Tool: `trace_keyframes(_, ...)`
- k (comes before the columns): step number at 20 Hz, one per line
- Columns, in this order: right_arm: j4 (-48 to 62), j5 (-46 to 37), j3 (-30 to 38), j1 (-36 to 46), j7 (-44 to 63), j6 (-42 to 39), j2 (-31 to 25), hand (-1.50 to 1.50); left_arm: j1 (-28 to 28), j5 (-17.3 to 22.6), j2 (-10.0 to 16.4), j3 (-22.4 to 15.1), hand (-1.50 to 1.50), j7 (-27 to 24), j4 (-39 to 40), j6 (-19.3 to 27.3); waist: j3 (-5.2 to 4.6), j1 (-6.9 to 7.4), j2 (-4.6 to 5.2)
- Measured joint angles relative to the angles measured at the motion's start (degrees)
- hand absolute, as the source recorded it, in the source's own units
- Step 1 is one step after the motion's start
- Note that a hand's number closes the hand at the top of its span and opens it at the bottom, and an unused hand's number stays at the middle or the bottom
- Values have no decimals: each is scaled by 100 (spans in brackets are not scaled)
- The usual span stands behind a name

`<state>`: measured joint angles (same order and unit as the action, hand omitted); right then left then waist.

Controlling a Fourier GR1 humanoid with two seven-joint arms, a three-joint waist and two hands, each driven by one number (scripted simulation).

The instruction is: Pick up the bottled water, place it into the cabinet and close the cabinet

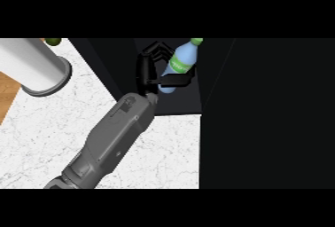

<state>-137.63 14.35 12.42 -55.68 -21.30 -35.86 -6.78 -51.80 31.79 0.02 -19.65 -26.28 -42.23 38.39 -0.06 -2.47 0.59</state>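
The bottled water point(185, 55) is pale blue with a green label and green cap. It tilts to the right inside the dark cabinet opening point(180, 104) at the top centre. My left hand point(147, 73) is shut on it: the fingers curl round its far side and the thumb crosses its lower end. The grey forearm runs down to the lower left over the counter. A wide black cabinet panel point(268, 115) fills the right side of the view. My right hand does not show.
A tall white cylinder point(36, 64) stands on the white marble counter point(46, 133) at the upper left, with a small green thing point(53, 41) behind it. A wooden surface point(6, 95) shows at the left edge.
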Motion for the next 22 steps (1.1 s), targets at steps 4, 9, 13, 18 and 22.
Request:
trace_keyframes(4,28,46,11,-41,-85,-121,18,-150,-345,-30,-1,55,150,-226,668,-37,2,-41,5)
trace_keyframes(9,25,76,-163,22,-11,-77,107,-150,-830,-301,33,32,-150,-234,1521,-45,1,-39,19)
trace_keyframes(13,47,90,-226,189,49,-31,121,-150,-1206,-440,23,71,-150,-260,2122,-69,2,-66,39)
trace_keyframes(18,41,116,-224,269,107,-11,83,-150,-1515,-459,17,218,-150,-318,2617,-107,0,-101,51)
trace_keyframes(22,45,136,-171,288,105,-33,49,-150,-1700,-379,19,376,-150,-362,2735,-254,0,-101,42)
